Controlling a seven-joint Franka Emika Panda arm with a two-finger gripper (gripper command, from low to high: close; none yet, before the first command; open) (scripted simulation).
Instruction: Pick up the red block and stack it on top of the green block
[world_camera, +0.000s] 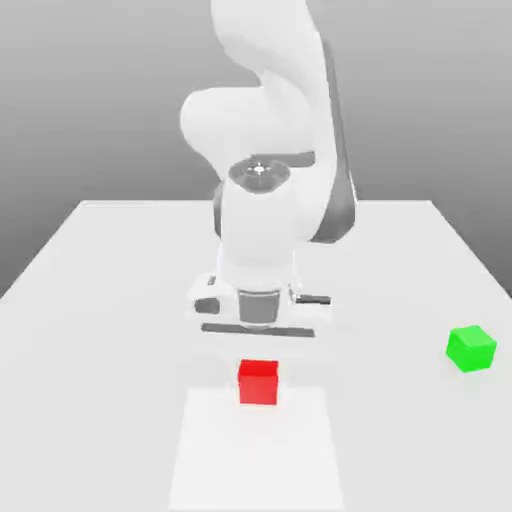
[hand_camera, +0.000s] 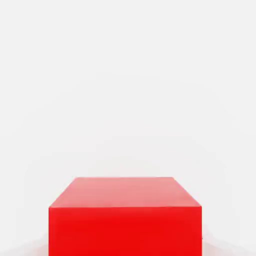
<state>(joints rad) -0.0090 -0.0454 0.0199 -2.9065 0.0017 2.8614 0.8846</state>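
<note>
1. The claw (world_camera: 258, 381) is in the centre of the exterior view, a little below the middle, and it points down to the surface (world_camera: 400, 440).
2. The claw is closed on the red block (world_camera: 258, 384), with one side of it on each side of the block, so it opens only as wide as this block.
3. The red block is in the lower middle of the exterior view, directly under the hand. It looks upright and not tilted. I cannot tell if its underside is touching the surface.
4. In the hand view, the red block is near to the camera. Its paler upper face and one bright red side face can be seen, both plain.
5. The green block (world_camera: 471, 349) stands on the surface near the right edge of the exterior view, well apart from the red block. It is turned at an angle, and its top is free.
6. The white arm (world_camera: 258, 215) with dark grey parts comes down from the top of the exterior view, in front of a grey background.
7. The surface is very light, with a brighter patch at the lower middle of the exterior view.
</note>
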